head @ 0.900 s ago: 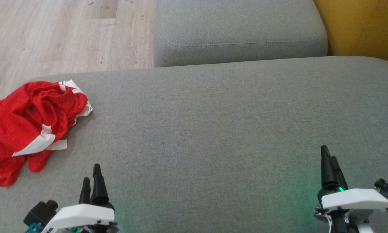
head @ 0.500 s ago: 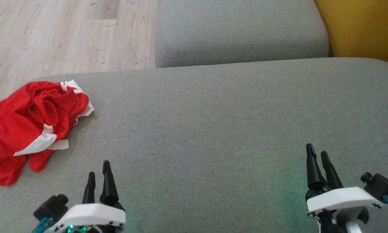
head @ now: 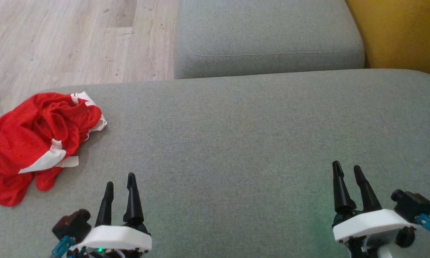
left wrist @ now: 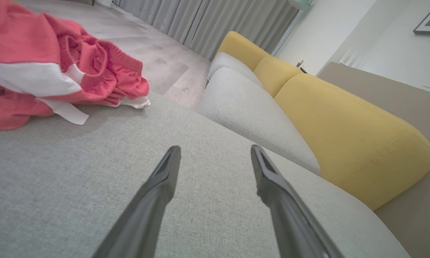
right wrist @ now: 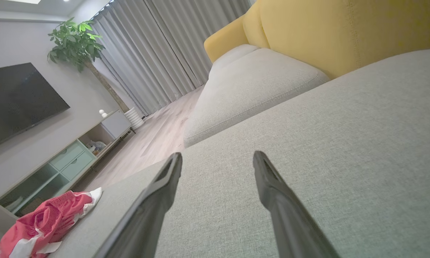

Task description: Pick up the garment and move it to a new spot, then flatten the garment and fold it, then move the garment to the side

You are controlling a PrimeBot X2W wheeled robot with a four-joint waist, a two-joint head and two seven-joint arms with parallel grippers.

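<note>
**Asker:** Where is the thing you are to fold?

**Me:** The crumpled red mesh garment with white bands [head: 39, 143] lies in a heap at the far left corner of the wide grey fabric seat cushion [head: 236, 143] in front of me. It is close to the edge that meets the pale wood-plank floor [head: 57, 43], and part of it reaches the left border of my head view.

**Asker:** And your hands?

**Me:** My left gripper [head: 120, 180] hovers low on the left, its two dark fingers spread apart and empty. The garment is near it, off to its left and a little ahead, not touching. My right gripper [head: 346, 166] is at the lower right, fingers likewise parted and empty, well apart from the garment and over bare cushion.

**Asker:** What else is around?

**Me:** Beyond the seat sits a second grey cushion [head: 268, 36], and to its right a mustard-yellow upholstered backrest [head: 408, 32]. My right wrist view also takes in a dark flat screen [right wrist: 17, 100] on the wall, a leafy green plant [right wrist: 75, 43] and long grey curtains [right wrist: 157, 53].
</note>
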